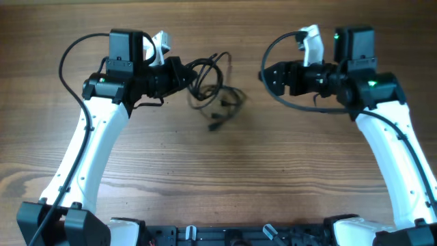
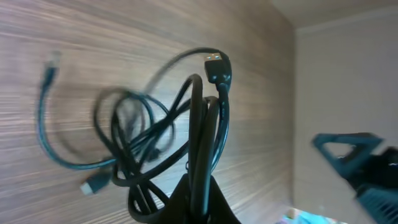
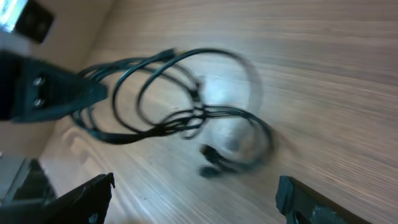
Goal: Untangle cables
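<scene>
Cables (image 1: 215, 92) hang in one tangle above the wood-grain table (image 1: 273, 171), a loop clamped in my left gripper (image 1: 183, 74). My right gripper (image 1: 266, 74) hovers nearby, jaws apart. A pale wall (image 2: 348, 74) rises beyond the table edge.

your left gripper (image 1: 183, 72), black, two fingers, points right with its tip in the left loops of the thin black cables (image 1: 217, 96). you can't read from above how far the jaws stand apart. the cables hang in one loose tangle above the brown wooden table (image 1: 225, 178), upper middle, several overlapping loops. a few small plug ends stick out at the bottom of the tangle, another thin end (image 1: 227, 57) runs out at the top. your right gripper (image 1: 268, 75), also black, points left, near the tangle but apart from it, bare wood between. the thick black wire (image 1: 293, 104) looping under it belongs to the arm.
</scene>
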Action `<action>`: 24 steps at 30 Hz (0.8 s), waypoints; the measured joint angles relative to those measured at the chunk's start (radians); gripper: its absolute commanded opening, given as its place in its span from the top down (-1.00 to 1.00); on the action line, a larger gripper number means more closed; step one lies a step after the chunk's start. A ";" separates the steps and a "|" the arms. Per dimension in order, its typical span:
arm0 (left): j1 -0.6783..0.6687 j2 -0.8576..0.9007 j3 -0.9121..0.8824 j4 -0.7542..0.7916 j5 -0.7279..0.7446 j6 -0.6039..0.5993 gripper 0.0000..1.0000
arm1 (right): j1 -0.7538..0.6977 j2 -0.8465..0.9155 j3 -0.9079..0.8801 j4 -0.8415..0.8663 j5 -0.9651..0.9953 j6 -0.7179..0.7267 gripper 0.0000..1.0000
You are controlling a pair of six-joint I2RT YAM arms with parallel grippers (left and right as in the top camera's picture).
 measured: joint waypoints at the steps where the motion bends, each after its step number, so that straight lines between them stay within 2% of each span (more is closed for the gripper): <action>1: 0.000 0.000 -0.002 0.033 0.023 -0.031 0.92 | 0.013 0.000 0.000 0.006 -0.001 0.003 -0.73; 6: 0.000 0.000 -0.006 0.228 0.167 -0.241 0.92 | 0.080 0.000 0.000 0.046 0.005 0.037 -0.66; 8: 0.000 0.000 -0.006 0.267 0.212 -0.309 0.92 | 0.102 0.004 0.000 0.079 0.006 0.045 -0.64; 10: 0.000 0.000 -0.006 0.283 0.250 -0.360 0.92 | 0.122 0.023 0.000 0.127 0.007 0.049 -0.54; 13: 0.000 0.000 -0.006 0.285 0.303 -0.402 0.92 | 0.149 0.068 0.000 0.196 0.018 0.053 -0.43; 15: 0.000 0.000 -0.006 0.286 0.344 -0.421 0.92 | 0.161 0.109 0.000 0.237 0.056 0.070 -0.29; 19: 0.000 0.000 -0.006 0.286 0.400 -0.439 0.92 | 0.164 0.179 0.000 0.263 0.140 0.117 -0.16; 22: 0.000 0.000 -0.006 0.293 0.428 -0.457 0.92 | 0.164 0.227 0.000 0.286 0.177 0.135 0.12; 24: 0.000 0.001 -0.006 0.315 0.443 -0.470 0.92 | 0.167 0.251 0.000 0.295 0.195 0.156 0.48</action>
